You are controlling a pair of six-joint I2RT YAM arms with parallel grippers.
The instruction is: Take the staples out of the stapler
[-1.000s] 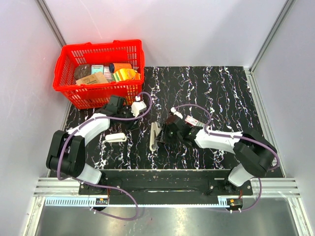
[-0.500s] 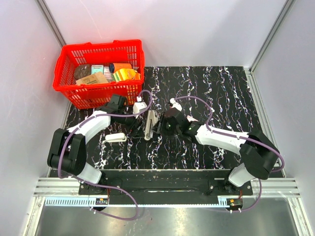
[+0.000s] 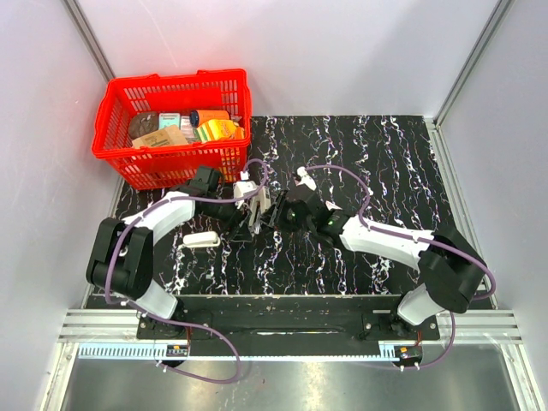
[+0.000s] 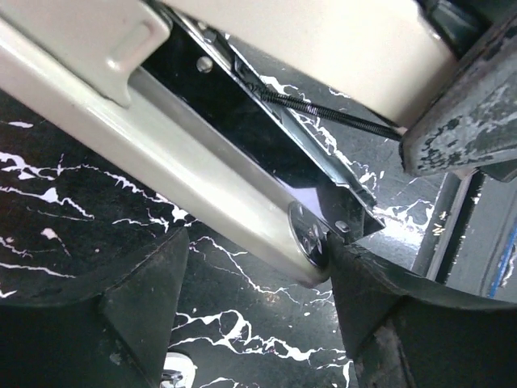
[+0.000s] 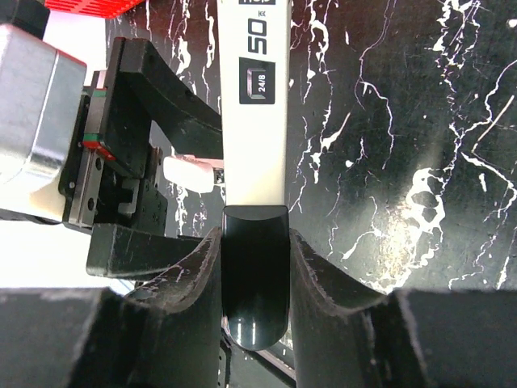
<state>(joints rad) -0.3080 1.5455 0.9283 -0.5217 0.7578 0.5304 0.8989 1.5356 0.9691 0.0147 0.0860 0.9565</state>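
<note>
Last second: my right gripper (image 5: 254, 271) carried the stapler (image 3: 260, 208) up from mid-table toward the red basket (image 3: 175, 167). My left gripper (image 4: 254, 291) swung in to meet it and opened up on the way.

The stapler is now between the two grippers, over the black marbled table (image 3: 385, 171), just in front of the basket.

- Right: pinching the stapler's dark tail, one pad on each flank.
- Left: jaws spread, with the rounded end of the cream lower rail sitting between the fingers. One pad looks to be touching it and the other is apart, but the view is too tight to be sure. No grip there yet.

What it means: the stapler is hinged open and braced on one end, so I'd say we're at the access stage. The staples are not out yet.

Materials:
- The shell is smooth cream plastic, printed "50" and "24/6".
- The tail is glossy black and rounded.
- The inner channel is shiny black sheet metal with rivets, and a thin coil spring (image 4: 323, 109) runs along it.
- My pads are matte, scuffed and wedge-shaped
</note>
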